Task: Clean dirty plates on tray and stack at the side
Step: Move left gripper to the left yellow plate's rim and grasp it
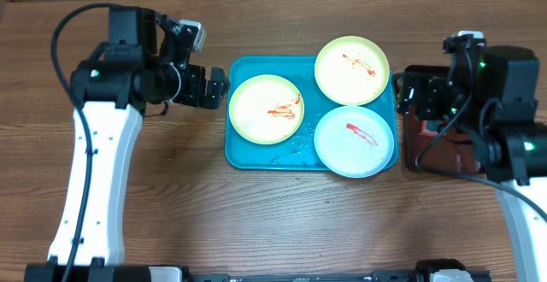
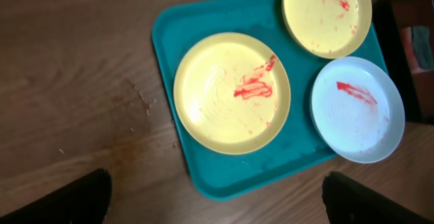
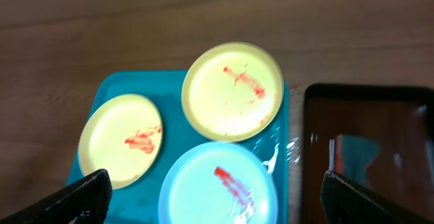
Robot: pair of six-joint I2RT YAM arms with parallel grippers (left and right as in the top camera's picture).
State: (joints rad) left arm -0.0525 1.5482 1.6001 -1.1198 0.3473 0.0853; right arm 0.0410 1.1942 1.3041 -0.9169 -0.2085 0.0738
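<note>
Centrally, tray (image 1: pixel 256 155) of plates (image 1: pixel 266 108), between left gripper (image 1: pixel 215 85), right gripper (image 1: pixel 403 90), untouched

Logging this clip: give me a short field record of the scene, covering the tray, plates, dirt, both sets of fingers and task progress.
tray: turquoise tray on the wooden table, holding all three plates
plates: left yellow plate, far yellow plate, light blue plate; flat, unstacked
dirt: red smears on all three
left fingers: open, empty, beside the tray's left edge
right fingers: open, empty, at the tray's right side by the dark tray
progress: nothing cleaned or stacked yet
</note>
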